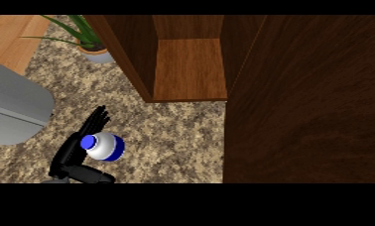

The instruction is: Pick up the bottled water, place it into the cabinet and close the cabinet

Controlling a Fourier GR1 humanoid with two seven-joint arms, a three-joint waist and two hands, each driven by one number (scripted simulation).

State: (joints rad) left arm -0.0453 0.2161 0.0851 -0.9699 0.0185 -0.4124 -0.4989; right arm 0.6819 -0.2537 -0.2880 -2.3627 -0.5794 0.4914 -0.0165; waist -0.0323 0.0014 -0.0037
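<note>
The bottled water (107,147) stands on the speckled counter at the lower left, seen from above, white with a blue cap (89,142). My left hand (71,156) lies against its left side. Its fingers (93,121) run straight past the bottle towards the back, and the thumb (92,175) reaches under the bottle's near side. The dark wooden cabinet (139,56) stands open behind, its lighter shelf (190,66) bare. Its door (300,101) is swung out and fills the right side of the view. My right hand does not show.
A potted plant (89,46) stands on the granite counter (176,131) left of the cabinet. A grey rounded object (18,106) sits at the left edge, with a light wooden surface (18,36) behind it.
</note>
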